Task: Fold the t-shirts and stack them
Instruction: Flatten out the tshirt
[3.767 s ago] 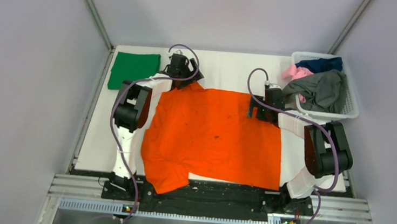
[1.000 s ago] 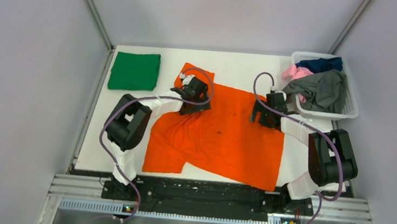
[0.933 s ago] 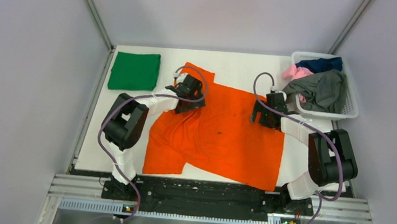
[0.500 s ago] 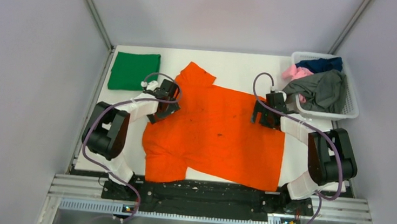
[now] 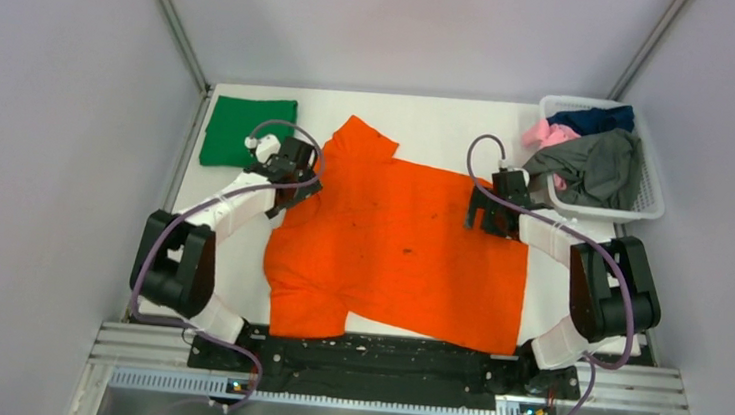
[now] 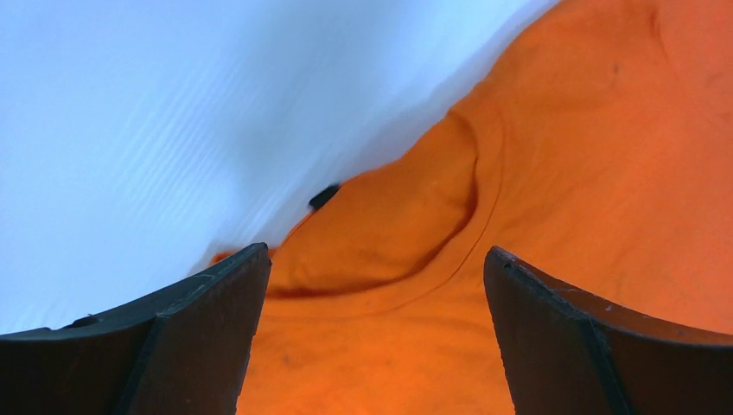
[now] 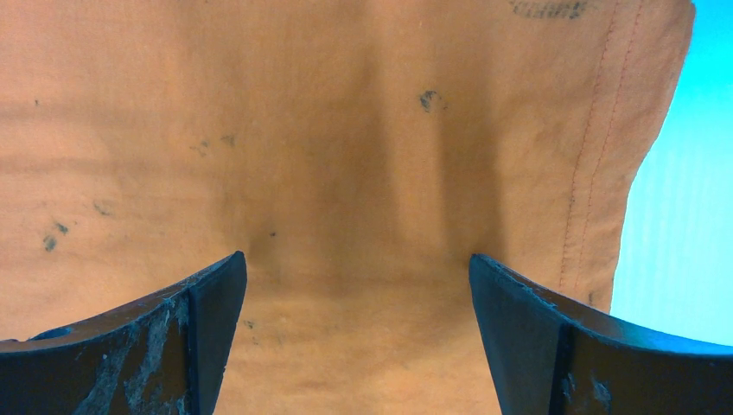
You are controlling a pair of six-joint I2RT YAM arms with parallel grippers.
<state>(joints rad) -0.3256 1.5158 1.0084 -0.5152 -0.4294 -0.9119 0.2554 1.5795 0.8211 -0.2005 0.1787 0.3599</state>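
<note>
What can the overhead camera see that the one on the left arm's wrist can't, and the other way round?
Overhead only: the folded green shirt, the basket of clothes and the right gripper. Left wrist only: a small dark tag at the neckline. Both: the orange shirt and the open left gripper.

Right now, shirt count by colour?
orange shirt: 1
green shirt: 1
grey shirt: 1
pink shirt: 1
navy shirt: 1
Total: 5
</note>
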